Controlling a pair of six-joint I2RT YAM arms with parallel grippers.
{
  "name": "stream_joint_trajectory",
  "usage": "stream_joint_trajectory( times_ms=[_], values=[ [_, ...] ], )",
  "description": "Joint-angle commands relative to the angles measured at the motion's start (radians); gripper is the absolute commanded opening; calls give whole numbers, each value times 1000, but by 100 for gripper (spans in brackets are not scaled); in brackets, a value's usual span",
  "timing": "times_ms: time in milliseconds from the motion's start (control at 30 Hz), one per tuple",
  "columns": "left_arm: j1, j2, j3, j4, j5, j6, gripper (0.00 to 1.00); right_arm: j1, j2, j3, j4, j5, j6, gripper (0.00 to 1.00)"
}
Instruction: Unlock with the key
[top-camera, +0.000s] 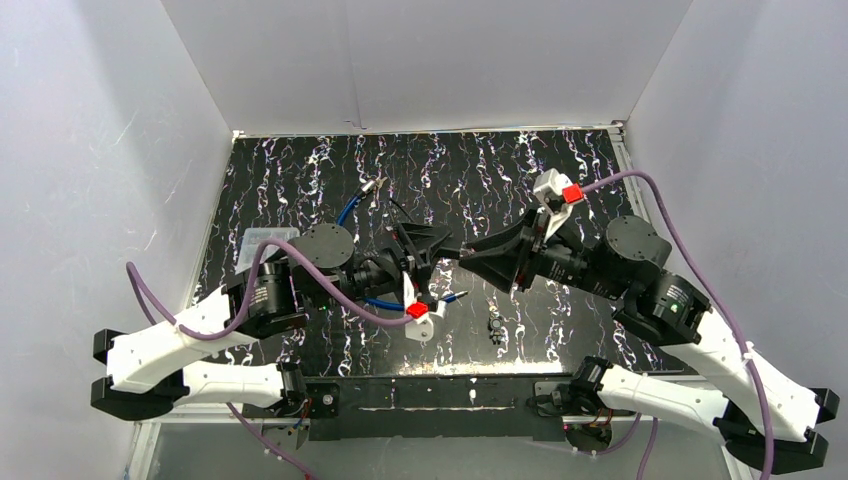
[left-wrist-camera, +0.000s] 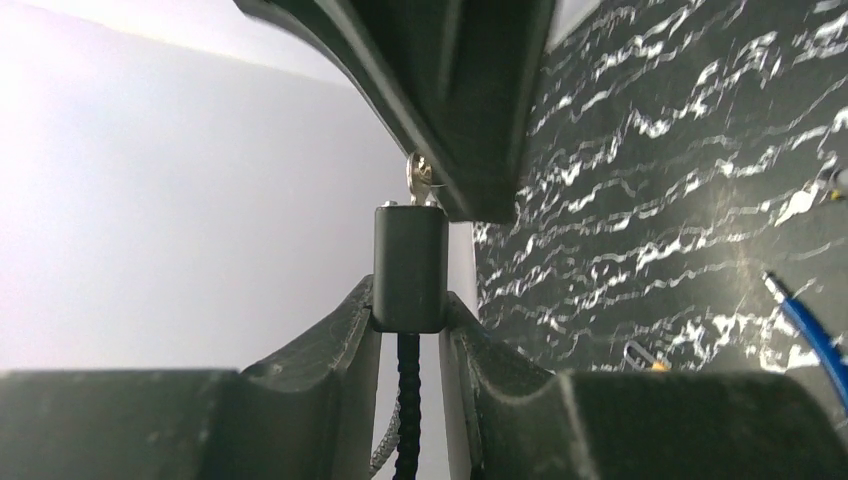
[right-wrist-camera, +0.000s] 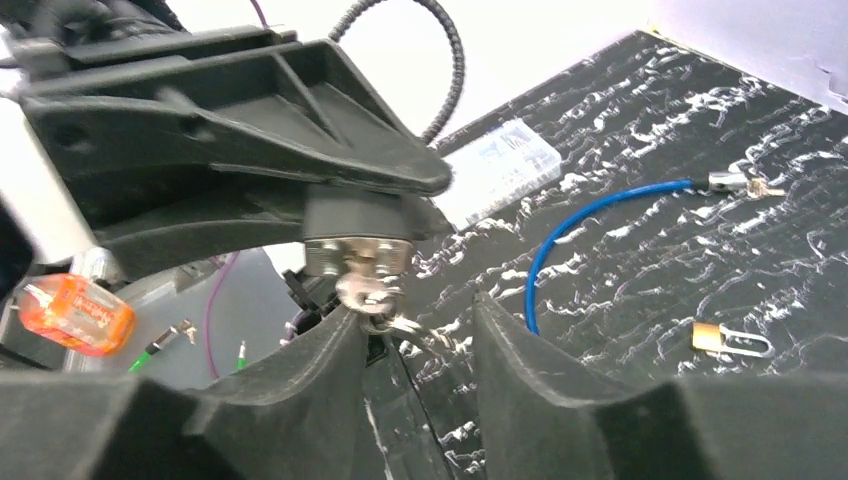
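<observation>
The left gripper (left-wrist-camera: 410, 305) is clamped on a black rectangular lock body (left-wrist-camera: 410, 260), with a braided black cable (left-wrist-camera: 408, 410) running down between its fingers. A small silver key (right-wrist-camera: 365, 290) sits in the lock's metal face (right-wrist-camera: 358, 255). The right gripper (right-wrist-camera: 420, 320) faces it with its fingers parted. The key head is just beside one finger and is not pinched. The two grippers meet over the middle of the black white-veined table (top-camera: 300, 180). On the table lie a blue cable (right-wrist-camera: 590, 215), a small brass padlock (right-wrist-camera: 708, 338) and a clear plastic packet (right-wrist-camera: 500, 165).

I count two robot arms (top-camera: 180, 350) (top-camera: 720, 345), one black lock (right-wrist-camera: 355, 250), one key (right-wrist-camera: 367, 290) in it, one blue cable (right-wrist-camera: 575, 224), one small brass padlock (right-wrist-camera: 707, 337) and one clear plastic packet (right-wrist-camera: 500, 168).
</observation>
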Motion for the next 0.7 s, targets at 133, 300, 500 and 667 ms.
stream_joint_trajectory(
  times_ms=[133, 300, 500, 667],
  values=[
    [-12, 2, 78, 1, 61, -203, 0, -2, -35, 155, -194, 28, -287, 72],
    [-3, 21, 119, -71, 104, -272, 0, -1, -20, 257, -245, -13, -451, 75],
    [33, 61, 184, -149, 150, -373, 0, 4, 32, 330, -222, -119, -521, 74],
    [66, 88, 229, -190, 200, -445, 0, 33, 62, 327, -187, -174, -521, 72]
  ],
)
